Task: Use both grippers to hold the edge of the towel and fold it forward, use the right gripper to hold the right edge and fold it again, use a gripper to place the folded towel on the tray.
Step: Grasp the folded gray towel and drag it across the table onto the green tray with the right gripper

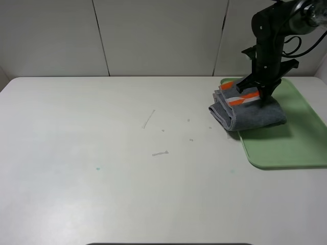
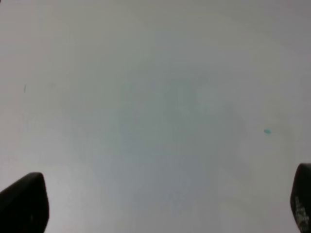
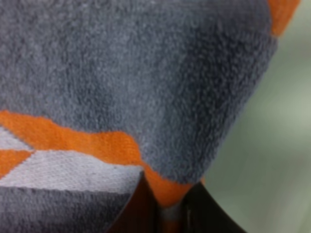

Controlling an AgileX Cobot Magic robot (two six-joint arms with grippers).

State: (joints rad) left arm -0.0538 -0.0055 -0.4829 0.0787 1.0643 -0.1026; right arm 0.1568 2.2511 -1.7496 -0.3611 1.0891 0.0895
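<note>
The folded grey towel (image 1: 249, 111) with orange and white stripes lies half on the green tray (image 1: 296, 138) at the right, its left end hanging over the tray's left edge onto the table. My right gripper (image 1: 258, 91) is down on the towel's top and shut on it. The right wrist view shows the towel (image 3: 146, 82) close up, a fold of cloth pinched between the dark fingertips (image 3: 141, 208). My left gripper (image 2: 165, 204) is out of the exterior view; its wrist view shows its two fingertips (image 2: 24, 201) wide apart over bare table, empty.
The white table (image 1: 127, 153) carries a few small threads (image 1: 148, 119) and specks near its middle. The tray sits at the table's right edge. A white panelled wall stands behind.
</note>
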